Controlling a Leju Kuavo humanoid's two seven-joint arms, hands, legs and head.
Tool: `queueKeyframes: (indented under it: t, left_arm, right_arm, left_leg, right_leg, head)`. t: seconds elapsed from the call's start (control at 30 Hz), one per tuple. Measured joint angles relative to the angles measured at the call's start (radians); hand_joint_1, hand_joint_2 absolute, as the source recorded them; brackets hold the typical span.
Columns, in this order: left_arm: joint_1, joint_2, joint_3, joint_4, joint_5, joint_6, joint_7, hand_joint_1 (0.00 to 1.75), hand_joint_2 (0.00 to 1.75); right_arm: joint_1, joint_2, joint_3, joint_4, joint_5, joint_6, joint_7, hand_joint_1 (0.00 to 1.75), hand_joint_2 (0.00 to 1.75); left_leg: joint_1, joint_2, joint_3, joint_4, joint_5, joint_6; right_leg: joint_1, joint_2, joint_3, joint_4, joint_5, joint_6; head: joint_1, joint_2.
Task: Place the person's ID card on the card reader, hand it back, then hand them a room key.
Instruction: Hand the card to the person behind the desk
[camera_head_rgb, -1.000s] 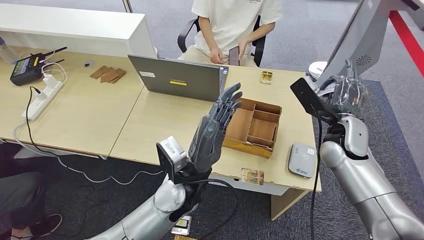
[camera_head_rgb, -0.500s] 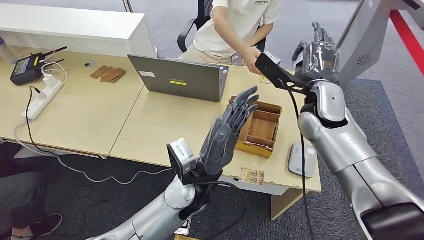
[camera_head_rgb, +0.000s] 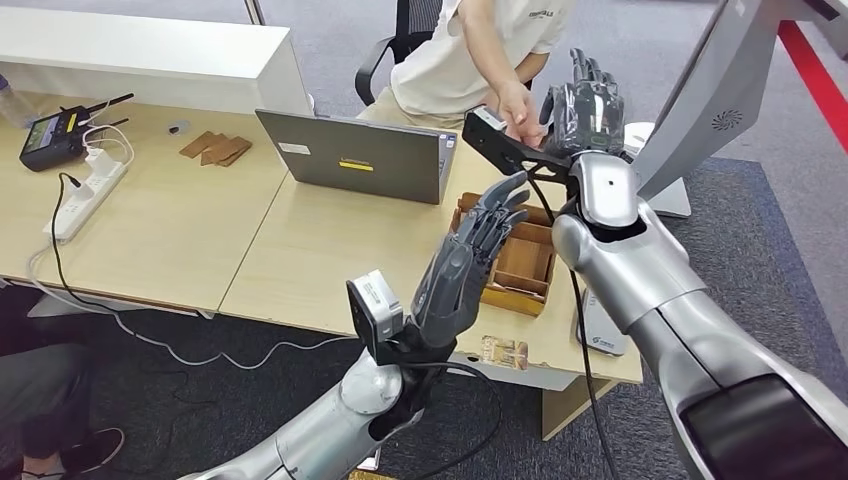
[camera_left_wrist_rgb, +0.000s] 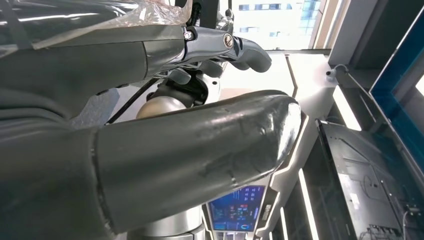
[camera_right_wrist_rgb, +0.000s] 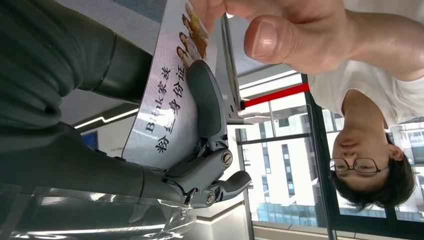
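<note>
The right robot hand (camera_head_rgb: 585, 100) pinched the ID card (camera_right_wrist_rgb: 170, 95) at the bench's far edge, its free end touching the person's hand (camera_right_wrist_rgb: 272, 35), while the left robot hand (camera_head_rgb: 470, 250) hung open nearer.

"Blink家族" and "粉丝身份证" on the ID card (camera_right_wrist_rgb: 167, 107)

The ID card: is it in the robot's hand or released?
In hand. The right hand pinches the ID card while the person's hand grips its far end.
</note>
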Motion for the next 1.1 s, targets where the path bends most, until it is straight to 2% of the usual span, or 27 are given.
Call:
queueKeyframes:
  t: [0.17, 0.2, 0.3, 0.33, 0.63, 0.83, 0.97, 1.1]
  left_arm:
    - [-0.004, -0.001, -0.001, 0.003, 0.011, 0.008, 0.0, 0.0, 0.0]
    - [-0.005, -0.001, -0.002, 0.003, 0.012, 0.009, 0.0, 0.0, 0.0]
    - [-0.006, -0.001, -0.002, 0.003, 0.013, 0.013, 0.0, 0.0, 0.0]
    - [-0.006, -0.001, -0.003, 0.003, 0.013, 0.015, 0.001, 0.0, 0.0]
    - [-0.016, 0.0, -0.015, 0.003, 0.024, 0.031, 0.014, 0.0, 0.0]
    - [-0.015, 0.001, -0.019, 0.003, 0.022, 0.056, 0.019, 0.0, 0.0]
    - [-0.008, 0.007, -0.019, -0.005, -0.004, 0.084, 0.039, 0.0, 0.0]
    - [0.008, 0.02, -0.015, -0.024, -0.039, 0.098, 0.071, 0.0, 0.0]
  right_arm:
    - [-0.004, 0.012, 0.015, 0.038, -0.001, 0.0, 0.0, 1.75, 1.75]
    - [-0.004, 0.013, 0.017, 0.044, -0.002, 0.0, 0.0, 1.5, 1.75]
    - [-0.004, 0.013, 0.023, 0.06, -0.003, 0.0, 0.0, 0.19, 1.75]
    - [-0.004, 0.013, 0.025, 0.065, -0.003, 0.0, 0.001, 0.0, 1.75]
    - [-0.005, 0.012, 0.041, 0.093, -0.002, -0.007, 0.016, 0.0, 1.75]
    - [0.0, 0.006, 0.028, 0.085, -0.12, -0.106, -0.037, 0.0, 1.75]
    - [0.036, -0.003, -0.001, 0.02, -0.23, -0.14, -0.082, 0.0, 1.75]
    - [0.123, -0.033, -0.011, -0.123, -0.259, -0.145, -0.057, 0.0, 1.75]
  left_leg:
    - [0.0, 0.0, 0.0, 0.0, 0.0, 0.0]
    - [0.0, 0.0, 0.0, 0.0, 0.0, 0.0]
    - [0.0, 0.0, 0.0, 0.0, 0.0, 0.0]
    - [0.0, 0.0, 0.0, 0.0, 0.0, 0.0]
    - [0.0, 0.0, 0.0, 0.0, 0.0, 0.0]
    - [0.0, 0.0, 0.0, 0.0, 0.0, 0.0]
    - [0.0, 0.0, 0.001, 0.0, 0.0, 0.0]
    - [0.0, 0.0, 0.001, 0.0, 0.0, 0.0]
  right_leg:
    - [0.0, 0.0, 0.0, 0.0, 0.0, 0.0]
    - [0.0, 0.0, 0.0, 0.0, 0.0, 0.0]
    - [0.0, 0.0, 0.0, 0.0, 0.0, 0.0]
    - [0.0, 0.0, 0.0, 0.0, 0.0, 0.0]
    - [0.0, 0.0, 0.0, 0.0, 0.0, 0.0]
    - [0.0, 0.0, 0.0, 0.0, 0.0, 0.0]
    - [0.0, 0.0, 0.0, 0.0, 0.0, 0.0]
    - [0.0, 0.0, 0.0, 0.0, 0.0, 0.0]
  head:
    - [0.0, 0.0]
    - [0.0, 0.0]
    - [0.0, 0.0]
    - [0.0, 0.0]
    - [0.0, 0.0]
    - [0.0, 0.0]
    - [0.0, 0.0]
    - [0.0, 0.0]
